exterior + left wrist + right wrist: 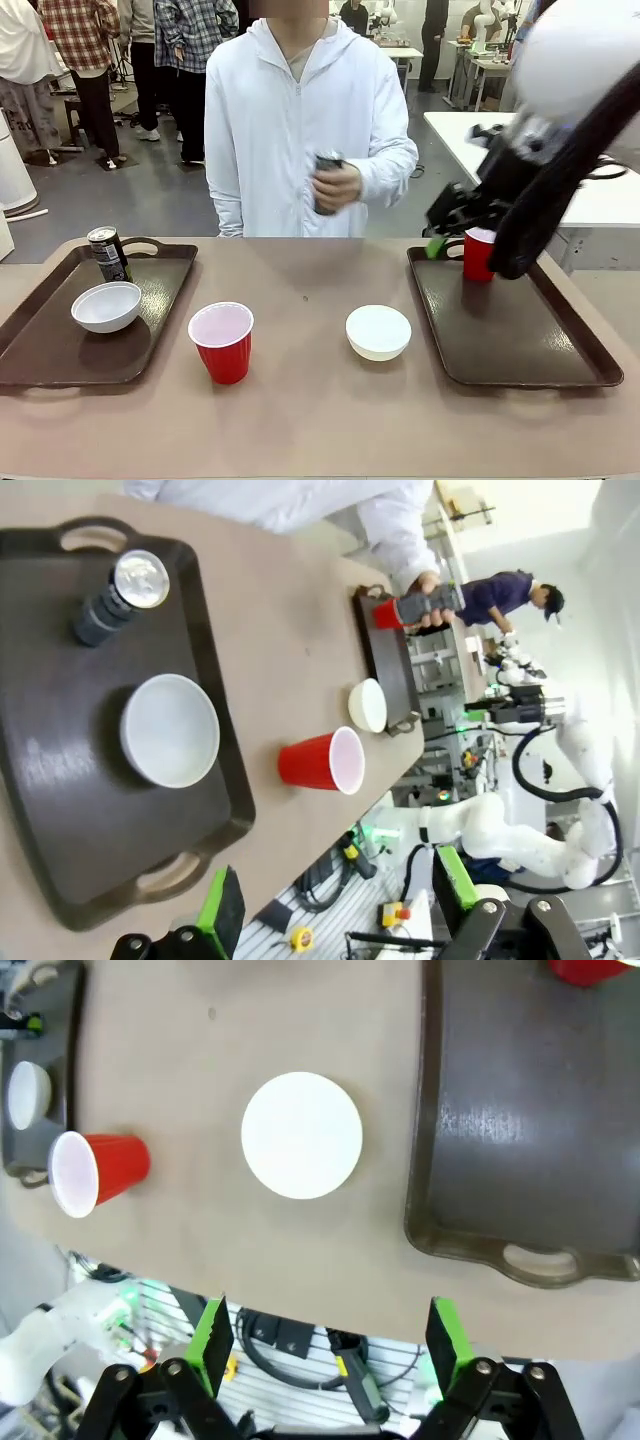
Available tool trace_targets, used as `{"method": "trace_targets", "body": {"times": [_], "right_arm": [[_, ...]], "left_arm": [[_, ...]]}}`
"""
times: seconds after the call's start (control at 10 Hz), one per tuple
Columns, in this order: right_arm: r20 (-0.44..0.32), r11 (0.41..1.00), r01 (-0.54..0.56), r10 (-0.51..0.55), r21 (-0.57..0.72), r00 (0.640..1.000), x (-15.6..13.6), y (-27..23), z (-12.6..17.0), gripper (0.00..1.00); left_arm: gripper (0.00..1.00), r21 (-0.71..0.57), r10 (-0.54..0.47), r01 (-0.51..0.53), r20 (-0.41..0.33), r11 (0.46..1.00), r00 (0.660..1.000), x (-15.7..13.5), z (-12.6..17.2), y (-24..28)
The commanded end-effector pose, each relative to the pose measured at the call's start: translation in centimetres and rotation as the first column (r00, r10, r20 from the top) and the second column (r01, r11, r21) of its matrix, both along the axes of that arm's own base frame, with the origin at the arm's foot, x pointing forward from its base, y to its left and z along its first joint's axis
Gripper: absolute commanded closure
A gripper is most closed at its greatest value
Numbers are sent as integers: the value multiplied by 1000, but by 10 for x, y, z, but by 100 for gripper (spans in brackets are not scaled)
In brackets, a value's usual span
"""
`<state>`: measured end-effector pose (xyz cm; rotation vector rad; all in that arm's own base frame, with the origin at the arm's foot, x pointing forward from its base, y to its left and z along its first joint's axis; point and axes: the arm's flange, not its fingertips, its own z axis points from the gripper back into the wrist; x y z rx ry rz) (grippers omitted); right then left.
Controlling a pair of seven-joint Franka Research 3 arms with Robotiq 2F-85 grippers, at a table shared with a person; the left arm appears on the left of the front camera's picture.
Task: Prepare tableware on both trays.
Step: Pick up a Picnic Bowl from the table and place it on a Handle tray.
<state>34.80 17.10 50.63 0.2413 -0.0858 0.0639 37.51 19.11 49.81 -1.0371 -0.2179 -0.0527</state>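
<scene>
Straight ahead of the right gripper [328,1345] (fingers spread, nothing held) sits the loose white bowl [301,1135], with the tray [520,1160] just beside it.

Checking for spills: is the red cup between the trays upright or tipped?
Upright: the red cup stands on its base on the table, mouth facing up.

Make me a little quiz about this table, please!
1. True or false: the left tray holds a silver-topped can and a white bowl.
2. What is in the person's hand? A a red cup, B a black can, C a bowl.
3. How many red cups stand on the bare table?
Key: 1 true; 2 B; 3 one, the near red cup.
</scene>
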Motion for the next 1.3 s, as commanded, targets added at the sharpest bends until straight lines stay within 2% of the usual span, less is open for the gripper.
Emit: {"method": "trace_targets", "body": {"times": [0.0, 0.1, 0.2, 0.3, 0.4, 0.6, 1.2], "right_arm": [[-18, 992, 30, -32, -124, 999, 28, 25, -14, 0], [-44, 987, -11, 4, -162, 999, 12, 19, -9, 0], [15, 900, -234, 257, -367, 966, -63, -20, 15, 0], [104, 909, -222, 274, -352, 956, -101, -48, 23, 0], [53, 906, -243, 278, -348, 959, -108, -59, 21, 0], [-21, 888, -355, 366, -292, 931, -99, -64, 14, 0], [-37, 899, -366, 368, -240, 929, -73, -61, 14, 0]], "left_arm": [[0, -11, -17, 17, 14, 1000, 1000, 0, 2, 6], [0, -11, -17, 17, 14, 1000, 1000, 0, 2, 6], [0, -11, -17, 17, 14, 1000, 1000, 0, 2, 6], [0, -11, -17, 17, 14, 1000, 1000, 0, 2, 6], [0, -11, -17, 17, 14, 1000, 1000, 0, 2, 6], [0, -11, -17, 17, 14, 1000, 1000, 0, 2, 6], [0, -11, -17, 17, 14, 1000, 1000, 0, 2, 6]]}}
